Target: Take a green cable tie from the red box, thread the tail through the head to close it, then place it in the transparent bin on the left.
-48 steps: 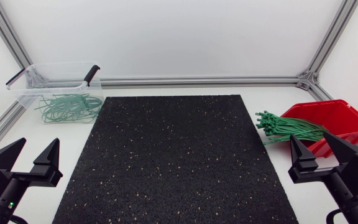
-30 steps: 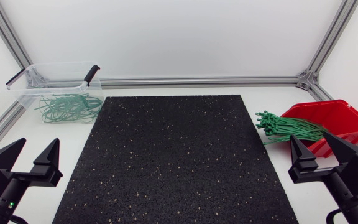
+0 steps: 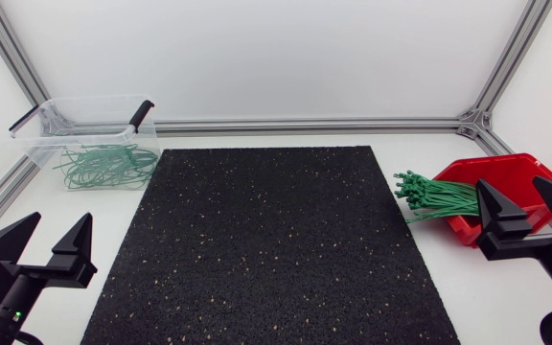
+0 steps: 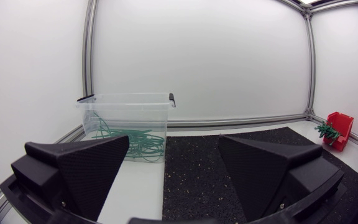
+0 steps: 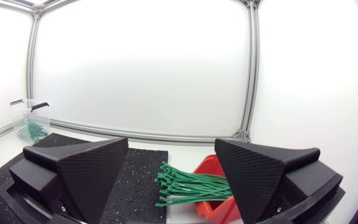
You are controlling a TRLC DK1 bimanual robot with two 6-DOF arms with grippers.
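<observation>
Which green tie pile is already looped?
The ties in the transparent bin at the left: curled into loops. The bundle sticking out of the red box lies straight.

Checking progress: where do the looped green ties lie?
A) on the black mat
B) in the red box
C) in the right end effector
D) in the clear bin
D: the looped ties lie inside the clear bin; straight ones stick out of the red box.

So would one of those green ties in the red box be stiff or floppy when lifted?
Probably springy, not limp: the green ties jut straight past the rim of the red box without drooping. Still bendable, since those in the transparent bin curl into loops. Thin, so likely very light; neighbours in the bundle may drag along.
</observation>
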